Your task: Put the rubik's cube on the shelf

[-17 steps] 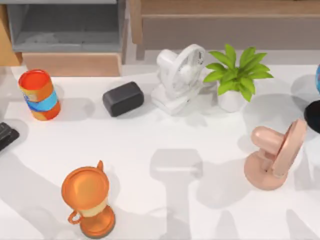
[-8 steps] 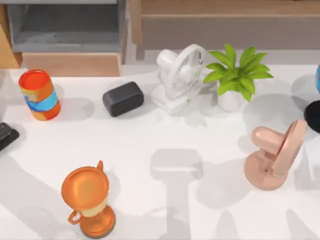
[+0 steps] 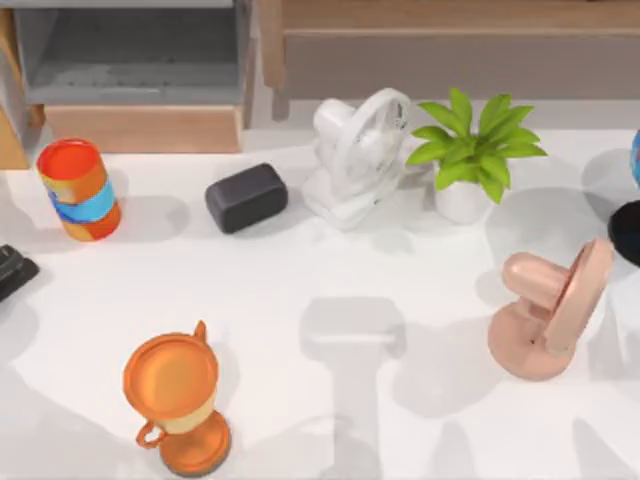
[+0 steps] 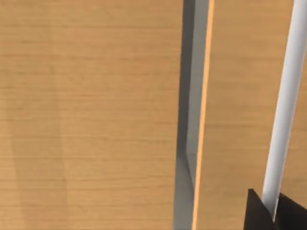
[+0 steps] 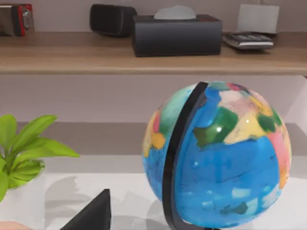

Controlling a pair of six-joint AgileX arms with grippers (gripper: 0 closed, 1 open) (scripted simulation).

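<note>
White table [image 3: 300, 280] in front of you, crowded. An orange-and-blue can [image 3: 78, 188] stands at the left, with a dark block [image 3: 246, 197], a white fan [image 3: 358, 155] and a potted plant [image 3: 475, 150] along the back. There's a pink fan [image 3: 550, 310] at the right and an orange trophy cup [image 3: 175, 400] near the front. Behind them the grey cubby [image 3: 130, 50] sits at the back left, and the shelf [image 3: 450, 15] runs from just beside it across to the right.

Now the rubik's cube: you cannot tell where it is from these pictures, and that's the whole question for the next move.

Your left gripper [image 4: 276, 215] is a dark edge at the corner of its wrist view. It is pressed up close to light-brown wood grain with a grey slot running through it. Whether it is wide, narrow or carrying anything, you cannot tell.

Your right gripper [image 5: 93, 213] is low over the table beside the globe [image 5: 216, 153], with plant leaves on its other side. It looks straight at the shelf, where a black tissue box [image 5: 176, 34] and a calculator [image 5: 248, 40] sit. Its state, again, you cannot tell.

My read is that the right arm faces the shelf but has the globe in its line. The left arm is the one hard against woodwork, so it looks like the one at work. The long ledge leaves free wood between the things already on it, so find the cube before you commit either arm.
</note>
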